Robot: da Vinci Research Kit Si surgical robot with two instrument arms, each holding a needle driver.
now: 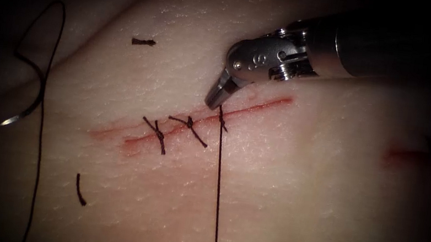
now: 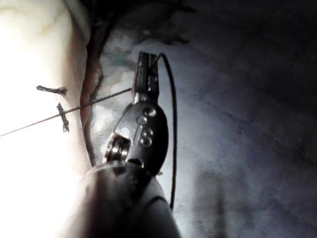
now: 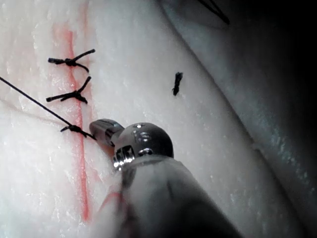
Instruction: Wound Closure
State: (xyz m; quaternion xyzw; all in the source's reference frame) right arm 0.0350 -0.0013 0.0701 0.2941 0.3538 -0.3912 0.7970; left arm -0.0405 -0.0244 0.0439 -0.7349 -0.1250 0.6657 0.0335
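Here I see the right tool (image 1: 217,100) with its jaws pressed together at the third knot (image 1: 222,122) on the cut (image 1: 262,106), tips at the thread (image 1: 217,193); whether they pinch that strand I cannot tell. The taut dark thread runs straight from this knot toward the near edge of the tissue (image 1: 299,204). My left tool (image 2: 147,74) has its jaws clamped on the thread, off the tissue. The curved steel needle (image 1: 18,117) lies free, far left of the cut, held by nothing. Two finished knots (image 1: 157,133) sit left of the third. Short cut ends (image 1: 143,42) lie on the pale, grainy tissue.
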